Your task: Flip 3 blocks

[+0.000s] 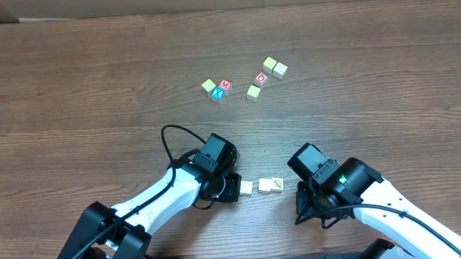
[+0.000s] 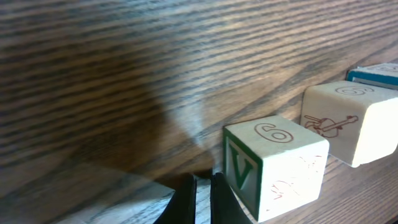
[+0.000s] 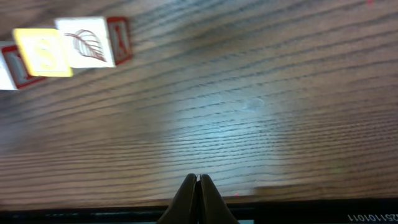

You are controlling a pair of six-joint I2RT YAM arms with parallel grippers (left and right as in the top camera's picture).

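Three small pale blocks lie in a row near the front of the table: one block on the left, a middle block and a right block. My left gripper is shut and empty, its tips low on the wood right beside the left block, which shows a green V and a 6. To the right of that one are a violin-drawing block and a blue-edged block. My right gripper is shut and empty, apart from the row. It sees a leaf-drawing block and a yellow-faced block.
Several other cubes sit further back: a red M cube, a blue X cube, a red O cube, and yellow and cream ones. The table's front edge is close behind both arms.
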